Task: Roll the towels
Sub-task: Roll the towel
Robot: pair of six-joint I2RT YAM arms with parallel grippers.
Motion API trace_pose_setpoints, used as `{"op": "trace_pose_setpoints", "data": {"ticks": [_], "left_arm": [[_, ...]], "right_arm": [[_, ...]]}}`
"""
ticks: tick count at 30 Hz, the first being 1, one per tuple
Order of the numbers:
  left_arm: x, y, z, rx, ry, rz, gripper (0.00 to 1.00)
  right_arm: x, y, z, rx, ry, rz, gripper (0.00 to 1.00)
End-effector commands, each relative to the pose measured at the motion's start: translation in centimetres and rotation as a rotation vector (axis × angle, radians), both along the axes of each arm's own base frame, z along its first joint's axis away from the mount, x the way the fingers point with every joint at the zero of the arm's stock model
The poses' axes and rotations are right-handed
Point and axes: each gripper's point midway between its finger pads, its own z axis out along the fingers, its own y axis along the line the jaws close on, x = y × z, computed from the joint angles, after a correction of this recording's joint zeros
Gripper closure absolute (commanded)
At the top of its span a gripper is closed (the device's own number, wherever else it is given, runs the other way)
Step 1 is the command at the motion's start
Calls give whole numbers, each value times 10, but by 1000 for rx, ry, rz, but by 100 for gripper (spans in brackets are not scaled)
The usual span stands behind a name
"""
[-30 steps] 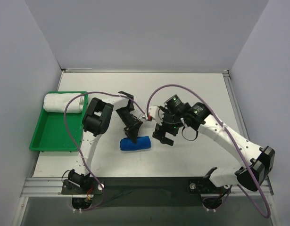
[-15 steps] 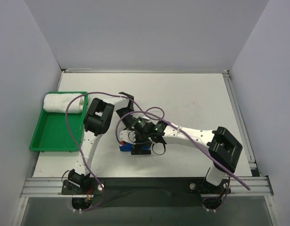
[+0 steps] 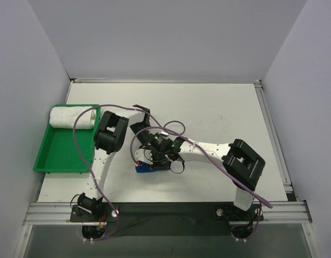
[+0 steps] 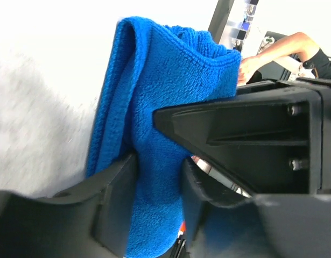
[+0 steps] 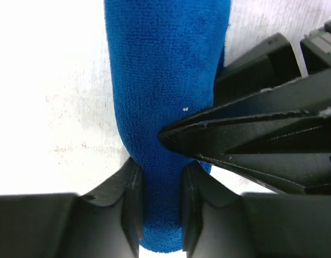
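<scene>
A rolled blue towel (image 3: pixel 145 168) lies on the white table in front of the arm bases, mostly covered by both grippers. In the left wrist view the blue towel (image 4: pixel 149 80) fills the gap of my left gripper (image 4: pixel 157 161), both pads touching it. My right gripper (image 5: pixel 160 166) is shut on the blue towel (image 5: pixel 160 70) near its end, squeezing the roll narrow. From above, the left gripper (image 3: pixel 146 156) and right gripper (image 3: pixel 161 163) meet over the roll. A white rolled towel (image 3: pixel 72 117) lies in the green tray.
The green tray (image 3: pixel 60 153) sits at the left edge of the table. One black finger of the right gripper (image 4: pixel 246 129) crosses the left wrist view, close to the roll. Purple cables (image 3: pixel 170 126) loop above both wrists.
My right arm swung left from the table's middle onto the blue roll and shut on it. The left gripper stayed on the roll, its jaws a little wider.
</scene>
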Motion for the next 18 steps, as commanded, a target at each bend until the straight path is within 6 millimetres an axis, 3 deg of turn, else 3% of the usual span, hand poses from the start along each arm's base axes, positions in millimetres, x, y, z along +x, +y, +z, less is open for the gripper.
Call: {"op": "trace_pose_setpoints", "data": {"ticks": [1,2,5,13,18], "left_arm": [[33,28,-48,-18,-264,-110,50],[37,28,-41,-34,-271,-86,45],[57,36,-19,-73,-308,-11,41],[138,67,61,-194,-493,222,36],[175,101,114,-277,-609,415,31]], "right_arm": [[-33,-20,-31,-95,209,16,95],[-32,-21,-31,-92,221,11,100],[-35,-27,-36,-126,269,4,100],[-37,-35,-34,-148,436,-40,100],[-35,-35,-33,-138,552,-86,100]]}}
